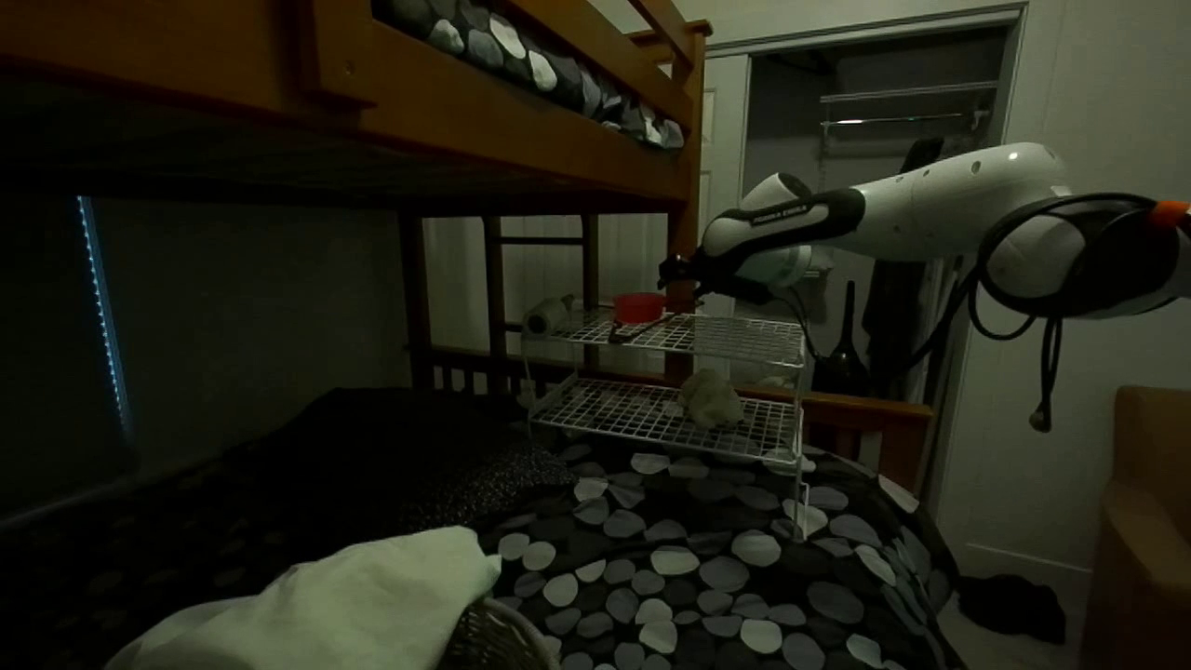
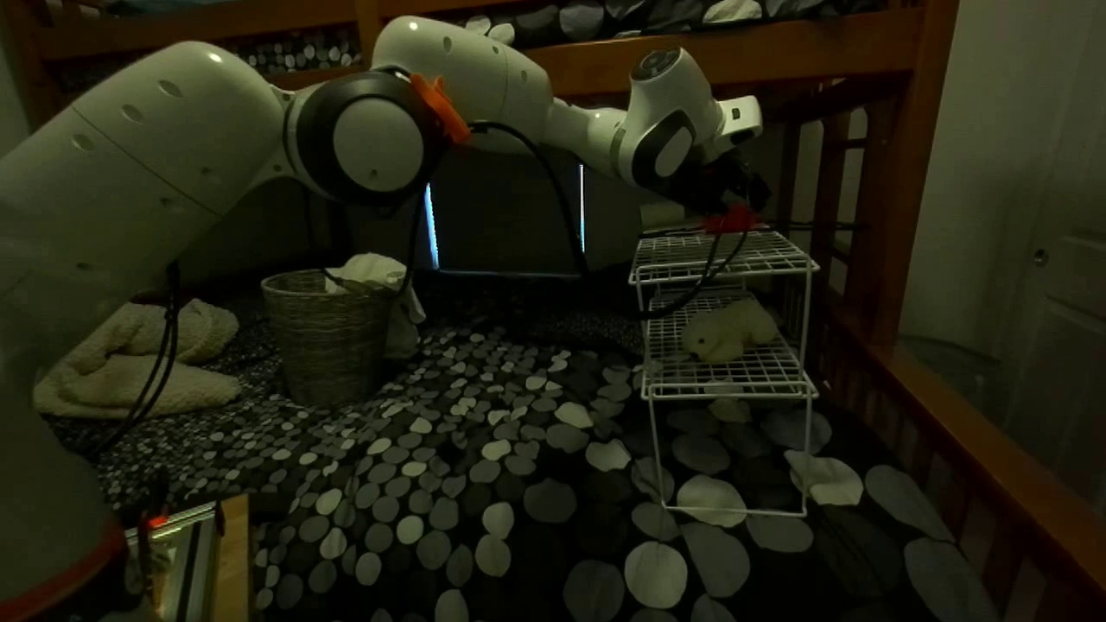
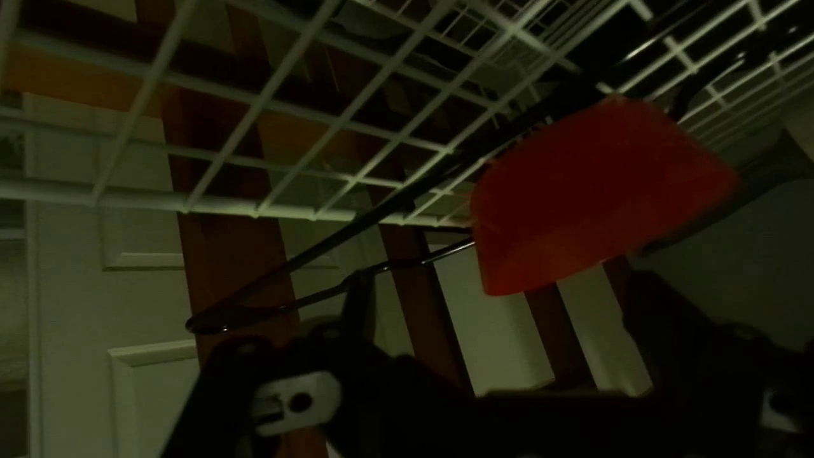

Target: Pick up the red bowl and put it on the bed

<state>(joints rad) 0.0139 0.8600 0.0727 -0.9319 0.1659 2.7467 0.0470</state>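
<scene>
The wooden bunk bed (image 1: 521,121) spans the upper left of the frame in an exterior view; its dotted comforter (image 1: 707,572) on the lower bunk fills the bottom, and that is where I judge the bowl belongs. My Franka arm (image 1: 968,191) reaches in from the right edge there. Near the centre stands a white two-tier wire rack (image 1: 744,340), a pale plush animal (image 2: 730,333) on its lower shelf. What looks like a black clothes hanger (image 3: 407,196) runs diagonally through the wrist view, on the top shelf. My gripper (image 3: 502,287) enters from the bottom of that view, fingers spread wide, holding nothing. The red bowl (image 3: 598,197) sits on that top shelf, right of centre in the wrist view; whether a fingertip touches it I cannot tell.

To grasp well, I should shift toward the right of the wrist view to centre the bowl, go deep enough to grip wall rather than lip, squeeze slowly, then lift straight so the hanger doesn't snag.
</scene>
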